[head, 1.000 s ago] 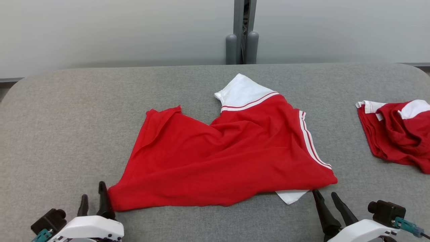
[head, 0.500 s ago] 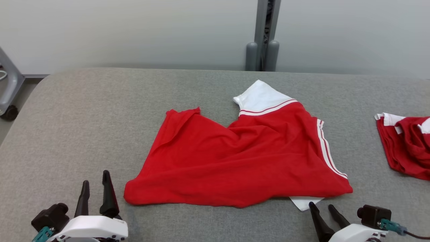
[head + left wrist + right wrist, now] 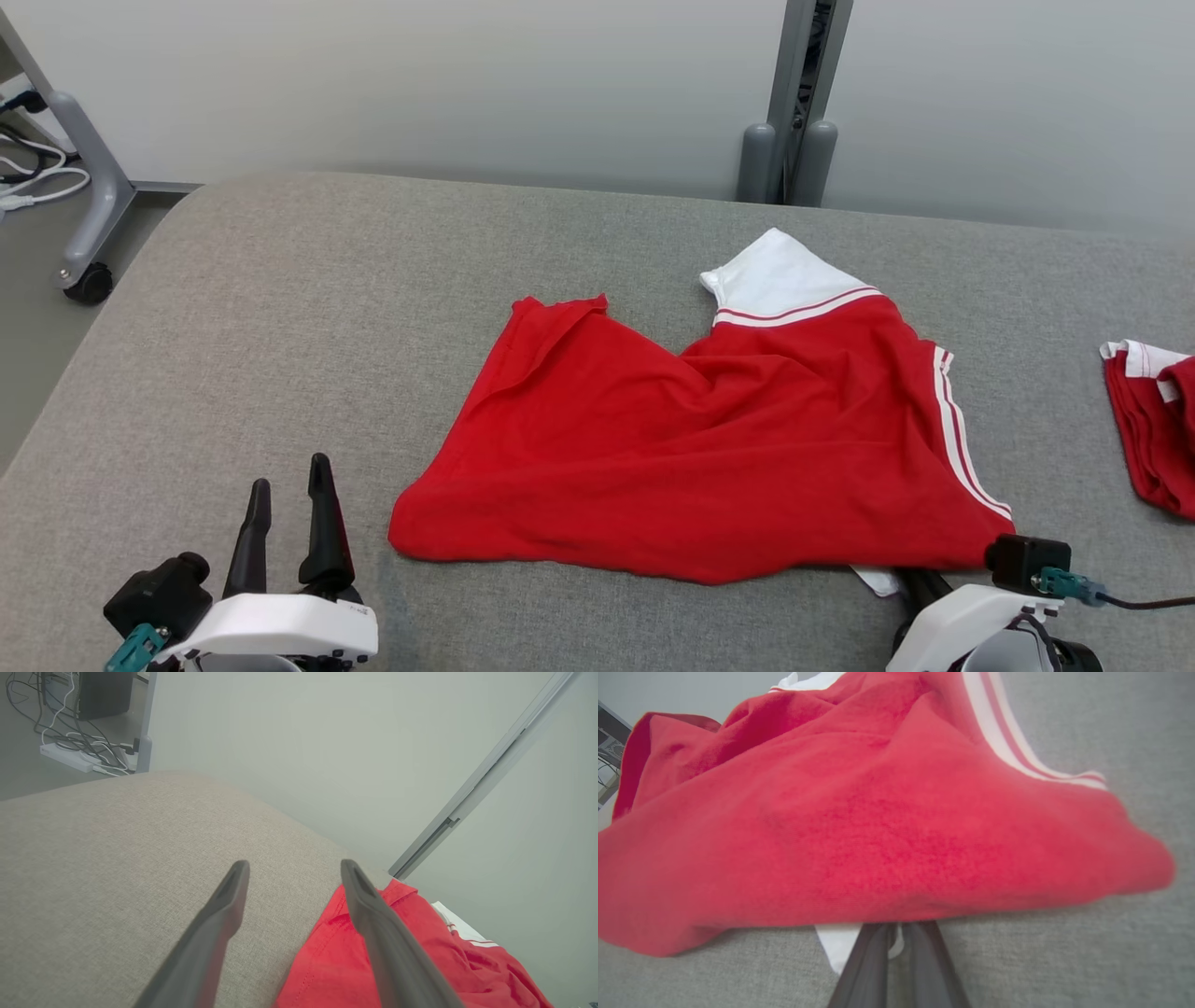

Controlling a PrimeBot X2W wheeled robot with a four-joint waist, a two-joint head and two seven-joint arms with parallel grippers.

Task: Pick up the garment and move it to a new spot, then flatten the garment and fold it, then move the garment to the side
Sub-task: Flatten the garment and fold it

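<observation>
Mid-frame in the head view, spread on the grey table [image 3: 280, 308]: the garment [image 3: 709, 457], red, rumpled, white band toward the top. At lower right, pinched by the right gripper [image 3: 899, 940]: jaws almost together on the white flap under the red hem, tips hidden beneath the cloth. Probably taken at that corner for pulling the white flap out and flattening the garment. At lower left, just beside the other near corner: the left gripper [image 3: 289, 474], jaws wide, gripping nothing, likely poised to take that end. At the right edge, well apart: a second red pile [image 3: 1153, 429].
</observation>
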